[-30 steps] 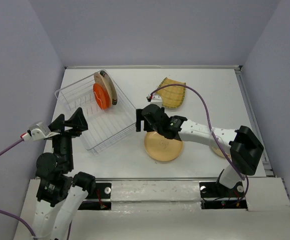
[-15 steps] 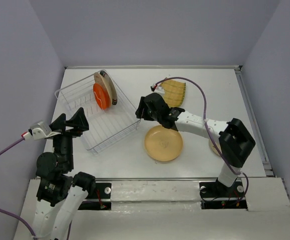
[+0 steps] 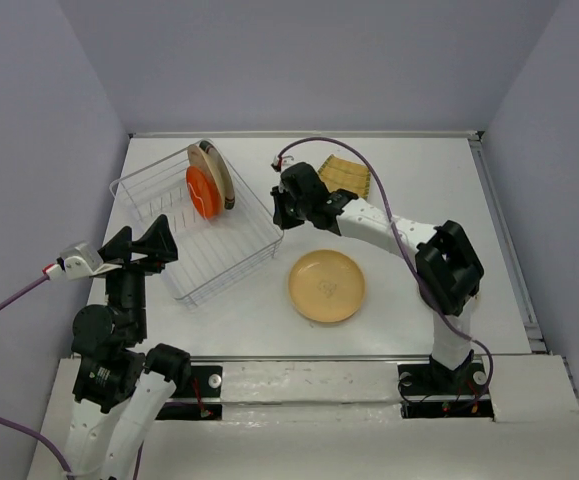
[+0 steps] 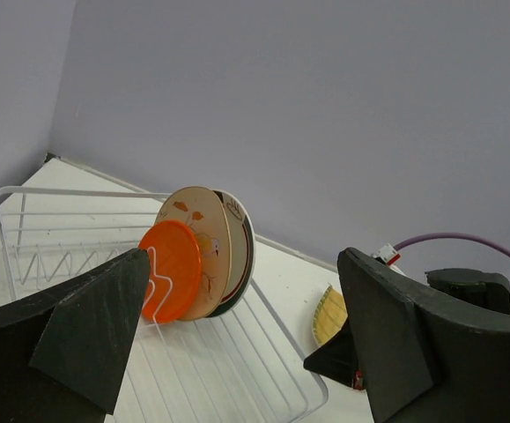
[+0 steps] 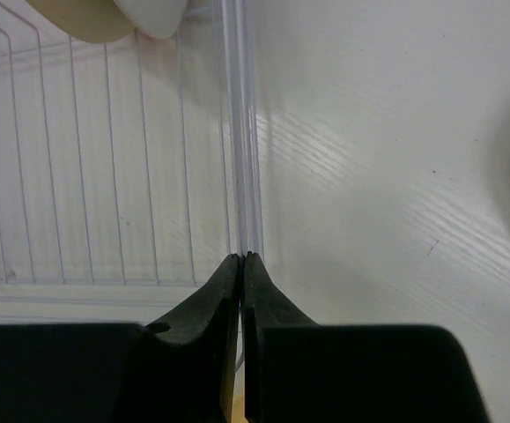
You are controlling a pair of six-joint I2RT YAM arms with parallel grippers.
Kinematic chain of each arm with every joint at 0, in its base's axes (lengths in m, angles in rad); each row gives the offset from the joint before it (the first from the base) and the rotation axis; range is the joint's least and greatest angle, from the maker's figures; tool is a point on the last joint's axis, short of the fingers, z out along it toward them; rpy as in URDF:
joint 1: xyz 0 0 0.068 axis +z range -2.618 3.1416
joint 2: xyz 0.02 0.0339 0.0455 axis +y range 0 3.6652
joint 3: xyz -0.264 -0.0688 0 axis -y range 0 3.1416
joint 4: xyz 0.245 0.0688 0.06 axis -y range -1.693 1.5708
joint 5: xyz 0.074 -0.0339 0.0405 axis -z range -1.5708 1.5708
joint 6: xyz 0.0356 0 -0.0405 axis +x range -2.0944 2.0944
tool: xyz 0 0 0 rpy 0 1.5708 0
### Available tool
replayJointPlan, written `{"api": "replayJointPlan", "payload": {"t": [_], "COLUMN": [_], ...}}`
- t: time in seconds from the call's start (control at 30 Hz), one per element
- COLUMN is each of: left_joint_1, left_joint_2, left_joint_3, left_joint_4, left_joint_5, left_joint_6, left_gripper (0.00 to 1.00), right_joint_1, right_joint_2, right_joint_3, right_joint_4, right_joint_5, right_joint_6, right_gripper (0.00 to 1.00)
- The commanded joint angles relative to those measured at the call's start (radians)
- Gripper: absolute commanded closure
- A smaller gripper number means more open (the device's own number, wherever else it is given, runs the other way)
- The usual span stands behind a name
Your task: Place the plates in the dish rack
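The white wire dish rack (image 3: 209, 265) sits on the left half of the white desk (image 3: 424, 190), open top up. Its long axis runs on a diagonal from far left to near right. 3 plates stand on edge at its far end, along the right-hand wall: a round orange-red plate (image 3: 202, 192), a round tan plate (image 3: 212, 167) and, behind them, a white plate with a dark-green rim (image 4: 241, 240).

3 plates lie flat on the desk outside the rack: a round tan plate (image 3: 327, 286) just to its right, a squarish yellow woven-look plate (image 3: 347, 175) farther back, and another at the right, mostly hidden under the right arm.

The right tool (image 5: 241, 257) is pinched together on the rack's rim wire near its right corner. The left tool (image 4: 237, 352) hangs with its fingers wide apart at the near left, touching nothing.

So the step in hand looks like handling the rack itself, not a plate, probably to shift or square it. The next move calls for a gentle, level pull, since a thin wire could slip from the pinch and a jerk could topple the standing plates. Then the right tool must let go and reach for the flat tan plate.
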Motion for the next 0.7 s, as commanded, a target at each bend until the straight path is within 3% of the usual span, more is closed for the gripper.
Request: {"api": "replayJointPlan", "payload": {"t": [0.0,0.37,0.53,0.6,0.67], "left_joint_1": [0.007,0.007,0.007,0.007,0.009], "left_joint_2": [0.000,0.002,0.003,0.005,0.008], "left_joint_3": [-0.014,-0.014,-0.014,-0.014,-0.014], "left_joint_4": [0.059,0.057,0.057,0.057,0.057], "left_joint_5": [0.001,-0.001,-0.004,-0.001,-0.001], "left_joint_6": [0.007,0.009,0.005,0.005,0.004], "left_gripper": [0.01,0.01,0.01,0.01,0.01], "right_joint_1": [-0.083,-0.120,-0.129,-0.129,-0.129], "right_joint_2": [0.011,0.104,0.097,0.097,0.070], "right_joint_3": [0.104,0.250,0.278,0.308,0.317], "right_joint_4": [-0.033,-0.164,-0.190,-0.196,-0.196], "right_joint_5": [-0.146,-0.298,-0.261,-0.220,-0.213], "right_joint_6": [-0.182,-0.498,-0.543,-0.518,-0.483], "right_gripper": [0.93,0.93,0.93,0.77,0.52]}}
